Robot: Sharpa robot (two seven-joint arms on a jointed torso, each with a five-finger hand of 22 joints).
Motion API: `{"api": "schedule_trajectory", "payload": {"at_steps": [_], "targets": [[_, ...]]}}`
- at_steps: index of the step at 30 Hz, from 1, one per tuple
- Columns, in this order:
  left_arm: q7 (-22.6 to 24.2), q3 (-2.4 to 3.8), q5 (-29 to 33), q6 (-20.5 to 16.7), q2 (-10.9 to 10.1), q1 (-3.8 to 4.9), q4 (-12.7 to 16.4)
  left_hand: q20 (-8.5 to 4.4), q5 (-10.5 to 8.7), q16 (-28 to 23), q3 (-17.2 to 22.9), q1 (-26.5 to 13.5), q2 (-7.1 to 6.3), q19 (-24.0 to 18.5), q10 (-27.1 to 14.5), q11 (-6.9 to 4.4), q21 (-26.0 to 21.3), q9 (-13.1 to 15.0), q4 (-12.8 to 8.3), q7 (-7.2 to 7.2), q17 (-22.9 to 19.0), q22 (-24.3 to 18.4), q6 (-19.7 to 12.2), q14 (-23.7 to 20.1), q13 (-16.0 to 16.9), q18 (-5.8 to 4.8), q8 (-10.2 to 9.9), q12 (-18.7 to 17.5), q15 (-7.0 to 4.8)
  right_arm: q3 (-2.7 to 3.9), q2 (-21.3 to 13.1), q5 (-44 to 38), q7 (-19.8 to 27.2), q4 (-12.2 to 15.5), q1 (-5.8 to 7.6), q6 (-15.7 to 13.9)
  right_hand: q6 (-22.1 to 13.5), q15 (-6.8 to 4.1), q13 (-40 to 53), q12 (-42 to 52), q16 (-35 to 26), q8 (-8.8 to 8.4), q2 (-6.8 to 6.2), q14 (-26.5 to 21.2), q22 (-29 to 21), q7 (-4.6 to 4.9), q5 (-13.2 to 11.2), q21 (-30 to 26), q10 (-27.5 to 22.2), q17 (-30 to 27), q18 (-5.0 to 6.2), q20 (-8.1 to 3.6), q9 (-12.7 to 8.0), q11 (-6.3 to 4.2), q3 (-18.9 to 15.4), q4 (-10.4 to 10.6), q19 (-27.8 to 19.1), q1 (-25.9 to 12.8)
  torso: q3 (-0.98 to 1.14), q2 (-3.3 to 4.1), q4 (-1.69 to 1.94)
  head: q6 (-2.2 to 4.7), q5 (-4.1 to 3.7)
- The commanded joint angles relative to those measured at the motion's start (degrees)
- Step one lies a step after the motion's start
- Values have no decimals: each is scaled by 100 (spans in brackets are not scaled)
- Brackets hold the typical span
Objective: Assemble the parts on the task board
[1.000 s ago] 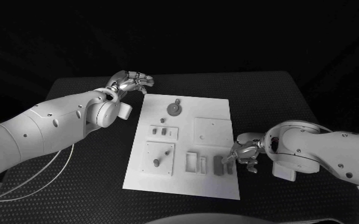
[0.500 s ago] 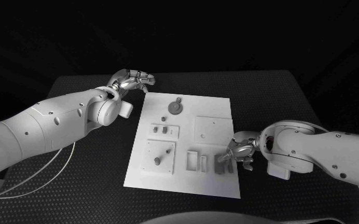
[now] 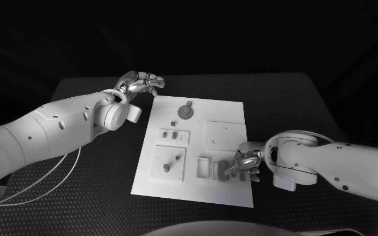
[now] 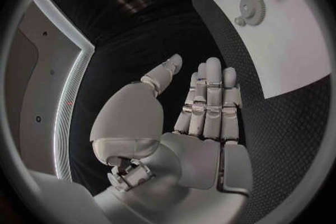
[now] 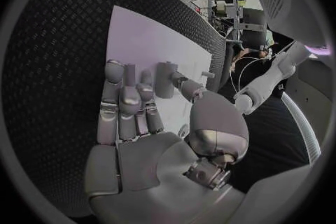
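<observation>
Two silver hands flank white rectangular task board (image 3: 192,148). Right hand (image 3: 245,163) moved in over board's near right corner, fingers now touching dark upright part (image 3: 231,171); grasp unclear. Left hand (image 3: 142,83) stays off far left corner, fingers apart, empty.

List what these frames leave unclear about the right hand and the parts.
- Head view: right thumb tip overlaps the dark part at the task board's near right; contact unreadable.
- Right wrist view: thumb tip at that part's side; grasp unclear.
- Head view: small parts' shapes too small.
</observation>
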Motion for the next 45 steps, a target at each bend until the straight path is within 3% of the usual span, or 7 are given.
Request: {"api": "schedule_trajectory", "payload": {"at_steps": [1,11,17,27,34,45], "targets": [[24,3,31,87,11,3,20,-34,-31,-24,-2,-61,-13,32,-44,-14,-29,5,46,2,8,7,-47,-4,-8,93,-19,-13,20,-15,88,-159,-17,-9,-53,-216,-30,-5,9,-37,-32,-30,-39,38,125,18,-32,21,33,11,77,3,-38,25,-3,-30,-59,-20,3,1,2,-3,12],[19,3,31,83,10,4,23,-34,-32,-25,-3,-64,-13,31,-46,-14,-31,5,50,2,10,9,-49,-5,-9,93,-19,-13,20,-15,191,-77,12,-12,-53,-439,-34,-2,46,-66,-72,-54,-207,46,115,23,-32,42,36,60,77,7,-35,29,2,-24,-64,-138,-6,1,-4,8,23],[17,3,31,84,12,4,24,-34,-33,-26,-4,-69,-11,32,-47,-13,-32,5,55,3,12,10,-50,-5,-9,93,-19,-13,21,-15,244,-119,-28,-42,-53,-434,-40,-1,54,-71,-79,-60,-224,48,114,24,-31,45,37,71,77,5,-35,30,-5,-23,-65,-157,-4,-1,-6,14,29],[5,3,31,93,12,4,26,-33,-34,-28,-6,-75,-11,32,-50,-13,-34,4,61,3,14,12,-53,-6,-9,93,-20,-14,21,-32,350,-250,-50,-199,-70,-502,-24,-4,92,-87,-107,-63,-127,63,115,20,-32,69,49,121,77,-12,-20,27,72,-191,-68,14,1,2,1,10,34],[-1,3,31,92,7,4,23,-33,-34,-29,-6,-77,-10,32,-52,-12,-36,4,65,4,16,14,-55,-6,-9,93,-20,-14,22,-35,325,-222,-10,-194,-71,-614,83,-21,130,-108,-144,-26,97,92,111,-6,-32,91,85,174,76,1,9,4,303,-435,-69,317,1,0,-7,12,42],[2,3,31,92,6,4,25,-34,-34,-30,-4,-75,-10,32,-53,-12,-38,4,67,4,19,16,-56,-6,-9,94,-19,-14,22,-34,257,-57,102,-100,-70,-787,265,-56,167,-139,-193,25,160,153,109,-54,-23,126,171,232,77,31,36,-39,574,-584,-43,422,2,0,-13,24,45]]}}
